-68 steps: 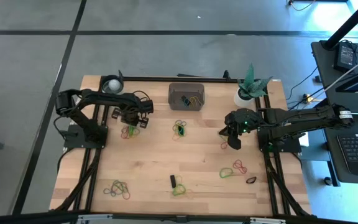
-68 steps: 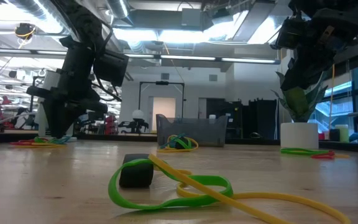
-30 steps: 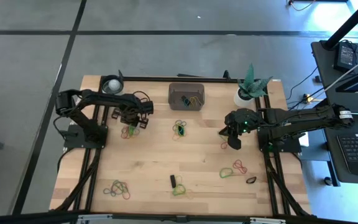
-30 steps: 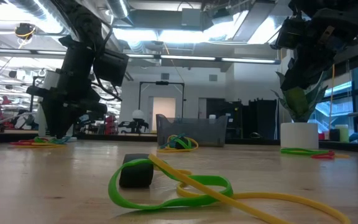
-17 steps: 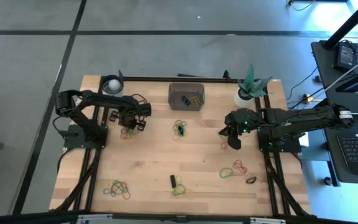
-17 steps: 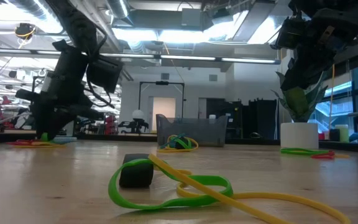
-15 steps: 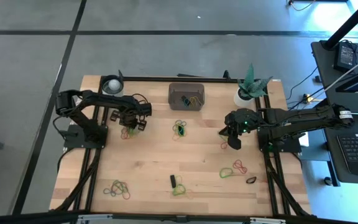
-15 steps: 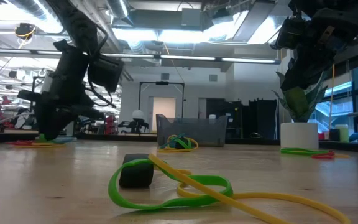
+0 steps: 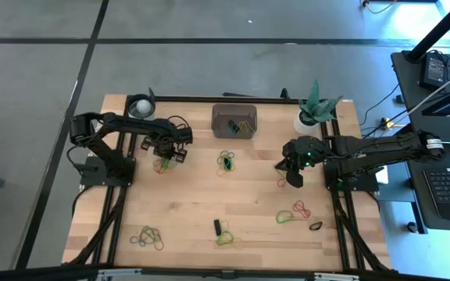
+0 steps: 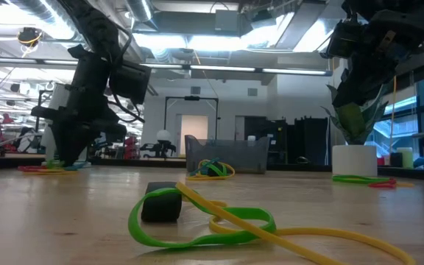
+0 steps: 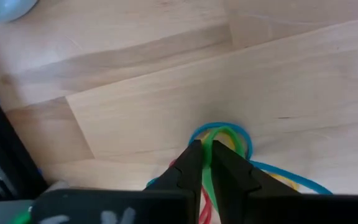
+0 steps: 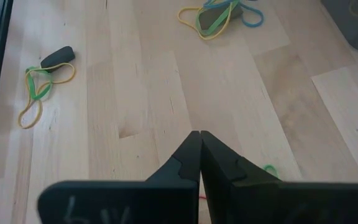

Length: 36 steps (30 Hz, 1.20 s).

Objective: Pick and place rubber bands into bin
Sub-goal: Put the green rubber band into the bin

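Bin: the bin [image 9: 233, 120] sits at 12 o'clock on the table [image 9: 186, 203], against the far edge; the high view shows a few bands inside, one yellow and one dark. The low view shows only its translucent wall [image 10: 226, 154].
Other containers: a white cup [image 9: 140, 106] at 11 o'clock and a white plant pot [image 9: 306, 121] at 1 o'clock holding a green plant.
Bands: six loose clusters of rubber bands on the table in the high view: one under the left gripper [image 9: 162, 164], one just before the bin [image 9: 226, 161], a small one [image 9: 282, 183] by the right gripper, a green-and-red one [image 9: 293, 211] at 4 o'clock, a green-and-yellow one [image 9: 223, 234] at 6 o'clock, a mixed one [image 9: 148, 236] at 7 o'clock. A lone dark band [image 9: 316, 226] lies at 5 o'clock.
Left gripper: the left gripper [image 11: 207, 152] is down on the 10 o'clock cluster, fingers narrowed to a slit with a green band [image 11: 221, 135] pinched between the tips.
Right gripper: the right gripper [image 12: 200, 138] hangs above bare wood at 3 o'clock, fingers pressed together, holding nothing.
View differences: only the left wrist view shows the pinch; the low view shows the 6 o'clock cluster [image 10: 219, 218] up close with a black piece [image 10: 160, 202].
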Motion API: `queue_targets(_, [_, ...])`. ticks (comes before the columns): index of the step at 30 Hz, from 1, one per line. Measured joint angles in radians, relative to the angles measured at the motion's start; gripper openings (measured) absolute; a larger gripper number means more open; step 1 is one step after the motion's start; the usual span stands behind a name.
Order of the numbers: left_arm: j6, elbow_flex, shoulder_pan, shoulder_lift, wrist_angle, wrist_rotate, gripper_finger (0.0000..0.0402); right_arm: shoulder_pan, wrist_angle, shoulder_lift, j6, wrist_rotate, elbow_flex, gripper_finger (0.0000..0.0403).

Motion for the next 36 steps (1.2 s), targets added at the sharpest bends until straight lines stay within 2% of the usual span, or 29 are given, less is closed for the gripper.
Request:
queue_targets(8, [-0.008, 0.0, 0.0, 0.0, 0.0, 0.0, 0.0037, 0.0, 0.0, 0.0, 0.0, 0.0, 0.0, 0.0012])
queue_targets(19, [-0.008, 0.0, 0.0, 0.0, 0.0, -0.002, 0.0084, 0.0, 0.0, 0.0, 0.0, 0.0, 0.0, 0.0012])
queue_targets(36, [-0.008, 0.0, 0.0, 0.0, 0.004, -0.03, 0.0056, 0.0, 0.0, 0.0, 0.0, 0.0, 0.0, 0.0012])
